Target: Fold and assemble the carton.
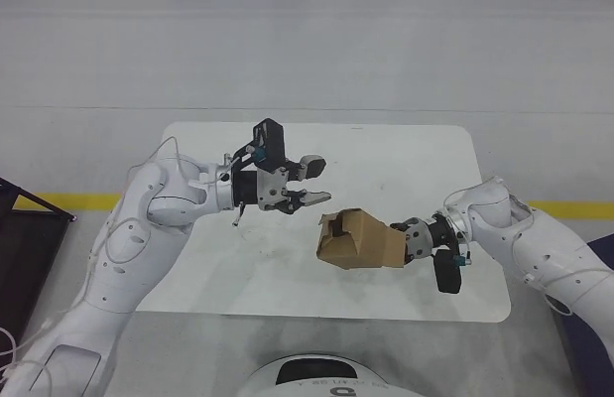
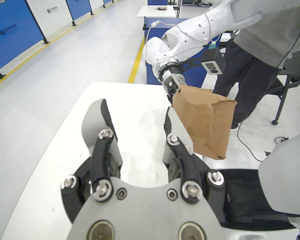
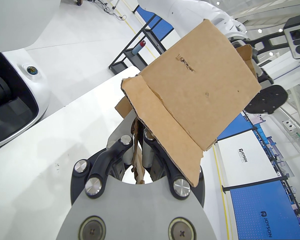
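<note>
Carton (image 1: 358,240), brown cardboard and only partly folded, hangs over the surface (image 1: 416,159) toward its front edge, seemingly lifted off it. The right gripper (image 1: 404,243) is clamped on a thin flap at one end. The left gripper (image 1: 318,181) hovers over the surface's middle, fingers spread, holding nothing. My worry is that single-flap hold: a push from the left gripper could twist the carton, tear the flap, or buckle a panel off its crease.
</note>
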Robot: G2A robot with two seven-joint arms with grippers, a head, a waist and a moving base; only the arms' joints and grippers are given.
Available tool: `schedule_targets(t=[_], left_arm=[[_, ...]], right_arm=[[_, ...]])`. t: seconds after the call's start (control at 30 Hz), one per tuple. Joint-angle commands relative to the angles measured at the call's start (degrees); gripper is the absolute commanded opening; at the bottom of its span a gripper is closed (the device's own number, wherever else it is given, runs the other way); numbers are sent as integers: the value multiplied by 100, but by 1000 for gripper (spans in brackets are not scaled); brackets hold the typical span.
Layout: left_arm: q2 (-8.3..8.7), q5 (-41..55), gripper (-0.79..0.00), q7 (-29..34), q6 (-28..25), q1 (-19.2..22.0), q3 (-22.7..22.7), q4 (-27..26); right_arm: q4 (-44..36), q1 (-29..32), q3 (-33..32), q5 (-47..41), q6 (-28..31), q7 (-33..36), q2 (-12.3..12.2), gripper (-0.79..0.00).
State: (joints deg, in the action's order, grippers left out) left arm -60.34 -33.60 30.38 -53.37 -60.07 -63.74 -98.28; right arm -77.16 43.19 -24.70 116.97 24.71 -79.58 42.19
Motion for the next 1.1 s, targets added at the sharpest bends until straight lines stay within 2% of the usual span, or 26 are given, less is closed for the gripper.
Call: schedule_targets(t=[0.0,0.07,0.13,0.27,0.4,0.63,0.83,1.07], left_arm=[[1,12,-142,-56,30,5,2,70],[0,38,-108,-146,50,-7,7,118],[1,61,-108,-234,64,-18,-1,163],[3,201,-142,-348,6,-33,17,256],[-2,325,-172,-286,-88,44,136,378],[-18,491,-123,-243,-234,159,340,570],[-27,672,-132,-270,-397,200,484,553],[-15,844,-52,-178,-463,257,650,459]], right_arm=[[0,1,0,19,0,1,1,-785],[0,1,0,19,0,1,1,-785],[0,1,0,19,0,1,1,-785],[-122,95,22,85,-95,157,18,-785],[-7,24,-34,195,-231,-29,47,-785],[187,-92,-106,111,-250,-249,114,-785],[284,-192,-30,105,-196,-196,184,-785],[401,-279,100,32,-233,-232,242,-785]])
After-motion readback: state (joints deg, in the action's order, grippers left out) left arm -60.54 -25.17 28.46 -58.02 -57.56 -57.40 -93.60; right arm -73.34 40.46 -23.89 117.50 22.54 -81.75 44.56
